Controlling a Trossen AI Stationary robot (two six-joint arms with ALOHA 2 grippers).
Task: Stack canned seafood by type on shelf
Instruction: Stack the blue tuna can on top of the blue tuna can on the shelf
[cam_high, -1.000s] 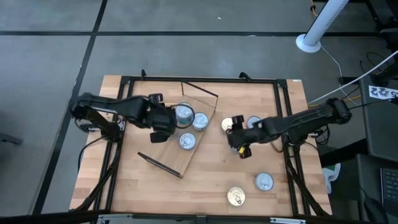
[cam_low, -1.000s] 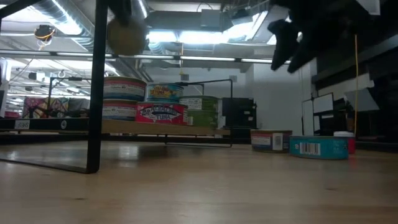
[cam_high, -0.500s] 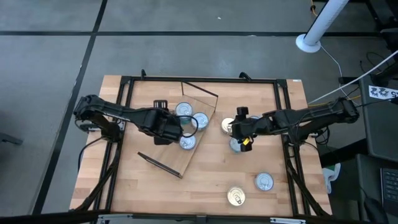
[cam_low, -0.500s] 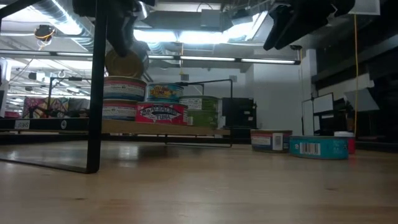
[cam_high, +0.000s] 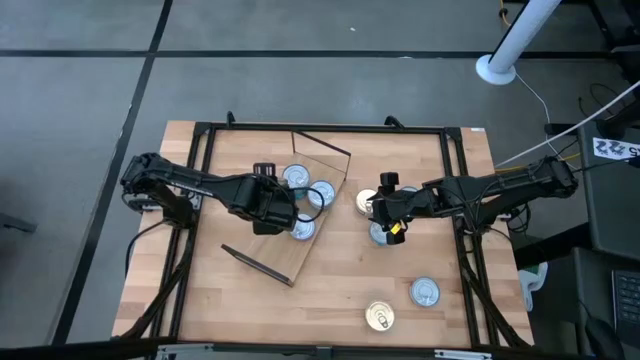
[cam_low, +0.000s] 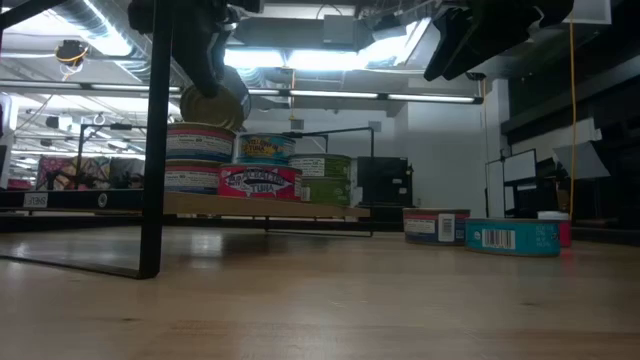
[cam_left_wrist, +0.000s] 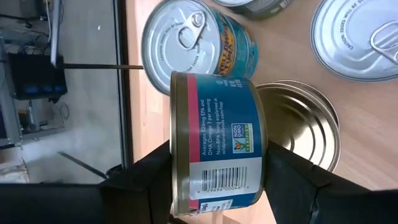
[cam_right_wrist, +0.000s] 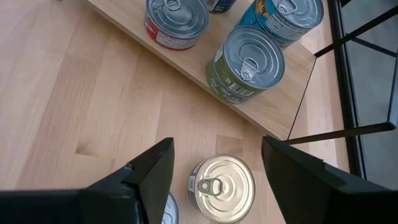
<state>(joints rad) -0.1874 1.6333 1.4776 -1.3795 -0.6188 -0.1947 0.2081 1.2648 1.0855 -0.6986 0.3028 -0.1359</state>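
Slatted wooden worktop (cam_high: 330, 290) inside a dark frame, grey floor around. Left end effector (cam_high: 272, 210) grips a blue-labelled can (cam_left_wrist: 214, 143) above the shelf (cam_high: 268, 250). Right end effector (cam_high: 385, 212) hovers open, empty, over 2 cans (cam_right_wrist: 222, 188), worktop's near side open.

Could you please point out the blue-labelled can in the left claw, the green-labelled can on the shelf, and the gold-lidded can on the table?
Blue-and-red-labelled round tin (cam_left_wrist: 217, 146): left wrist view, on its label.
Green-labelled silver-topped round can (cam_right_wrist: 245, 62): right wrist view, on its lid.
Gold-lidded round can (cam_right_wrist: 222, 188): right wrist view, on its lid.
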